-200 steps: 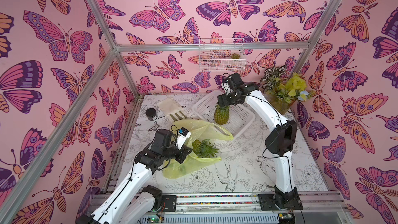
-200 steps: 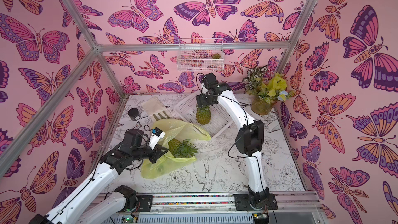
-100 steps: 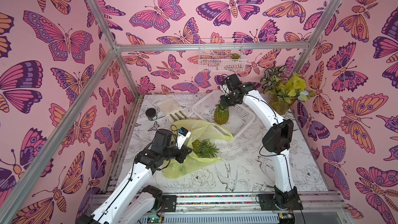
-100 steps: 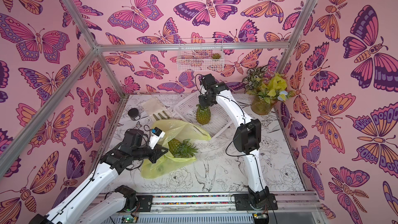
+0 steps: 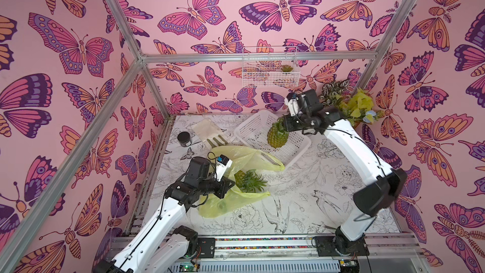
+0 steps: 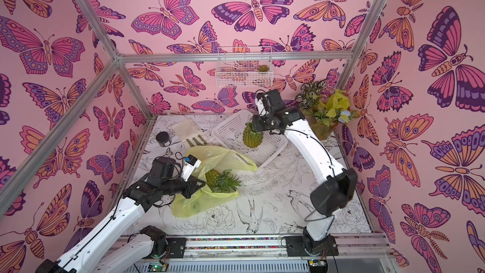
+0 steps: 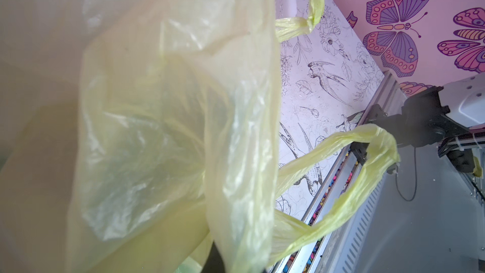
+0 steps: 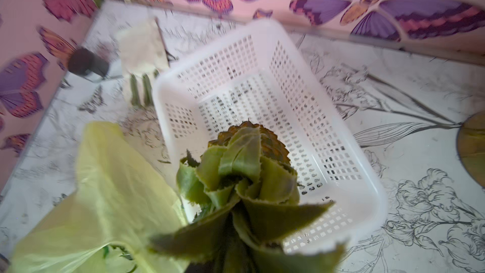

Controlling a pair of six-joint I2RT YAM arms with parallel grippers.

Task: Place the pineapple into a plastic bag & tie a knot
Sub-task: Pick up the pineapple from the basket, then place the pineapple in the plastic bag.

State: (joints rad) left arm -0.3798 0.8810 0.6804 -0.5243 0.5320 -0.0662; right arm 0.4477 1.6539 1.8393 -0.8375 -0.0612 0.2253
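We see the right gripper [image 5: 284,127] [image 6: 254,124] clenched on the leafy green crown of an upright yellow-brown pineapple [image 5: 277,137] [image 6: 252,137] [image 8: 252,153]. It holds the fruit inside the white perforated plastic basket [image 5: 252,130] [image 6: 228,130] [image 8: 236,56]. We cannot tell whether the fruit's base touches the basket floor.

The large thin translucent yellow-green plastic bag [image 5: 244,156] [image 6: 223,157] [image 7: 157,127] [image 8: 105,193] lies crumpled on the table just beside the basket, on its rail-facing side, with one corner of film reaching the basket's rim. A second pineapple [image 5: 240,177] [image 6: 212,177] lies on its side at the bag's mouth, farther from the basket than the bag's upper fold. Its green crown points away from the left arm.

The left gripper [image 5: 228,185] [image 6: 198,185] is closed on the bag's edge, well apart from the basket, and lifts the film. In the left wrist view the plastic drapes across most of the lens. Two loop handles [image 7: 362,174] hang loose and apart from each other.

Beyond the basket's left side sit a small round black jar [image 5: 184,137] [image 6: 163,137] and a folded cream cloth [image 5: 207,130].
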